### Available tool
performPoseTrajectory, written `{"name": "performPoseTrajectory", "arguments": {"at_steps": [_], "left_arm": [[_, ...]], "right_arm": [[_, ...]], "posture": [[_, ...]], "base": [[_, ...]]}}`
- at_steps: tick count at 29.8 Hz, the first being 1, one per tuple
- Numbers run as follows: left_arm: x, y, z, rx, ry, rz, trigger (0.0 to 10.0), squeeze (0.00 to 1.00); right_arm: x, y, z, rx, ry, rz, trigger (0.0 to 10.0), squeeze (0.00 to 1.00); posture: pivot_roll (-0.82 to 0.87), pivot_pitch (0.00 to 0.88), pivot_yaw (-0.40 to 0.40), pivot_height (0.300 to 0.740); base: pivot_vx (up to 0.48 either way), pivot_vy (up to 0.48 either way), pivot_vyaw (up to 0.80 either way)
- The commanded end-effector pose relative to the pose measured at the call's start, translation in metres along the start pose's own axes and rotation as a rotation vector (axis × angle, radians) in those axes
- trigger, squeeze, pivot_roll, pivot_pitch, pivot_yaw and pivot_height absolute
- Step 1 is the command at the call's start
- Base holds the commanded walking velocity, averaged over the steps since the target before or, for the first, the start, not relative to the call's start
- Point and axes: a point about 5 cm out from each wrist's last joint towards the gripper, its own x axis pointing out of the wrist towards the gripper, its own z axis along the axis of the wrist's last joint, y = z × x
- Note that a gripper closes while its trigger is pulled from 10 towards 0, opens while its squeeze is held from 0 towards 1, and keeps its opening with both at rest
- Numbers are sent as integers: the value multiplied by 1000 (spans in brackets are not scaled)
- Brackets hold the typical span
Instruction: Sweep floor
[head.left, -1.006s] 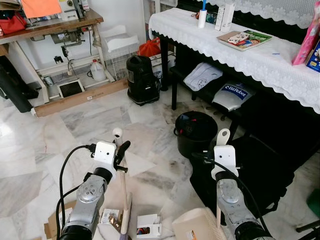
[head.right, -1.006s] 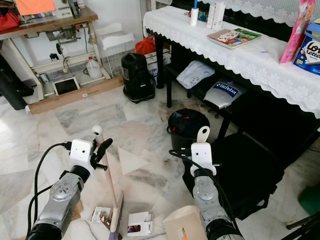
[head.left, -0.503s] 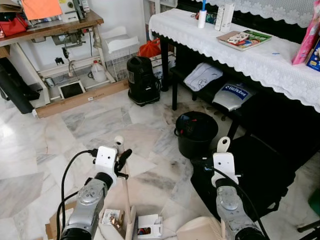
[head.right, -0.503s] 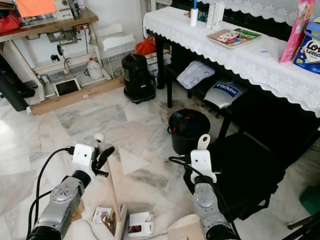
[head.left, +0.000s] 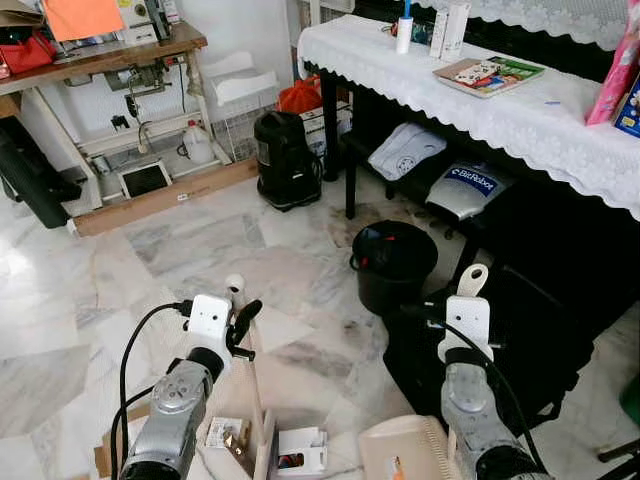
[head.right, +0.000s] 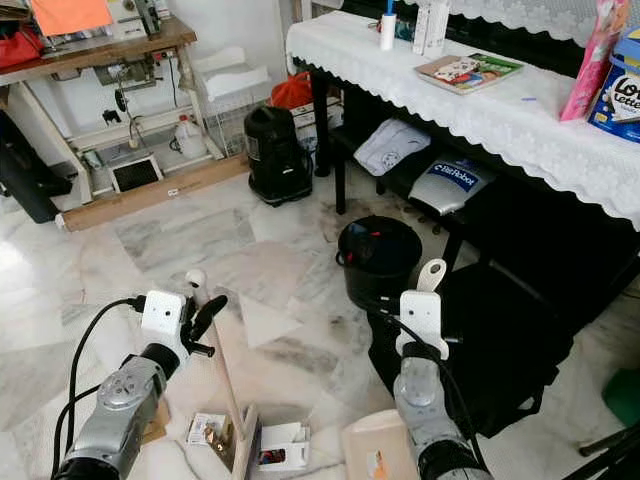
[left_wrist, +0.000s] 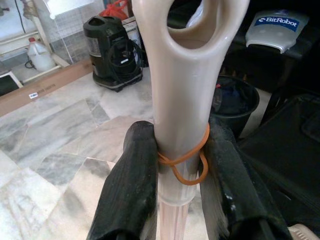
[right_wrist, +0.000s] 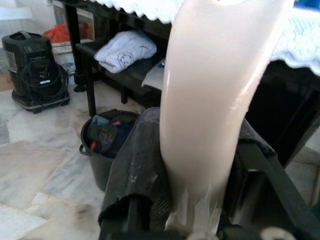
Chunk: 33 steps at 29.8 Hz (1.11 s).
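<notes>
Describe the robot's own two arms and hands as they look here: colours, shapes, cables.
Both arms are silver metal with round joint housings, each ending in a white boxy wrist block. A black cable loops out from the left arm to its wrist; another runs along the right arm. The left hand and right hand each have two long, matte black, scuffed fingers.

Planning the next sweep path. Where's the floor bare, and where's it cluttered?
Bare marble floor runs between the wooden plank, the vacuum and the black bucket. Crowded: small boxes by the broom in the left hand, and under the table.
</notes>
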Motion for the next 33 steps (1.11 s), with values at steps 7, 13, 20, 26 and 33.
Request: {"name": "performPoseTrajectory", "arguments": {"at_steps": [7, 13, 20, 26, 33], "left_arm": [[-2, 6, 6, 17, -8, 8, 10000, 0], [-2, 5, 8, 17, -8, -3, 10000, 0], [1, 4, 10, 16, 0, -25, 10000, 0], [2, 4, 9, 15, 9, -28, 10000, 0], [5, 1, 10, 12, 16, -41, 10000, 0]], "right_arm": [[-14, 10, -24, 48, 159, 28, 10000, 0], [-28, 14, -39, 44, 232, 55, 10000, 0], [-34, 20, -53, 70, 387, 99, 10000, 0], [-32, 21, -61, 142, 559, 123, 10000, 0], [-20, 15, -56, 157, 625, 130, 10000, 0]], "posture": [[109, 36, 84, 740], [111, 35, 87, 740], [108, 28, 88, 740], [97, 18, 84, 740], [88, 4, 81, 740]], "base": [[0, 0, 0], [0, 0, 0], [0, 0, 0], [0, 0, 0], [0, 0, 0]]}}
